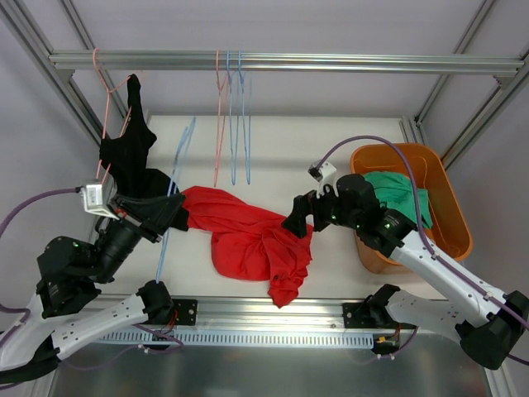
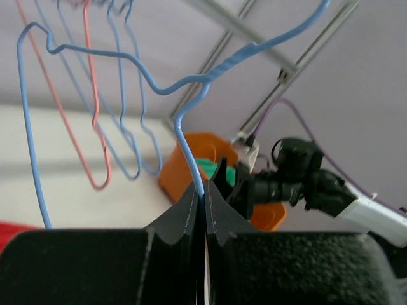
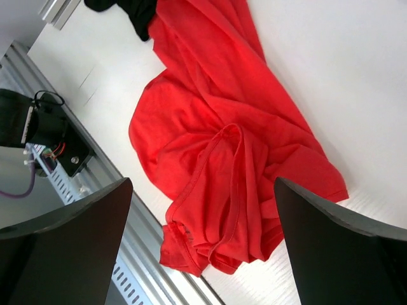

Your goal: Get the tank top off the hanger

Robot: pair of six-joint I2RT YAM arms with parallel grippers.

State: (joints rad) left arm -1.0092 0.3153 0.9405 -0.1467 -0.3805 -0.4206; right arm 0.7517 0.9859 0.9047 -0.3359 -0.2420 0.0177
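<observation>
Hanger (image 2: 229, 63) clamped in left gripper (image 2: 205, 197); top (image 3: 222, 127) laid on table (image 1: 289, 141) at its 3 o'clock; right gripper (image 3: 202, 184) spread apart above top

On my right, an orange bin (image 1: 451, 207) holds green cloth (image 1: 398, 190); at far left, a black garment (image 1: 128, 157) hangs from a pink hanger (image 1: 102, 78) on the rail (image 1: 347, 62).

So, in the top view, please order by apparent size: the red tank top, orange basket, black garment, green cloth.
1. Orange basket and red tank top: about alike, unranked.
2. Black garment.
3. Green cloth, partly hidden.
</observation>
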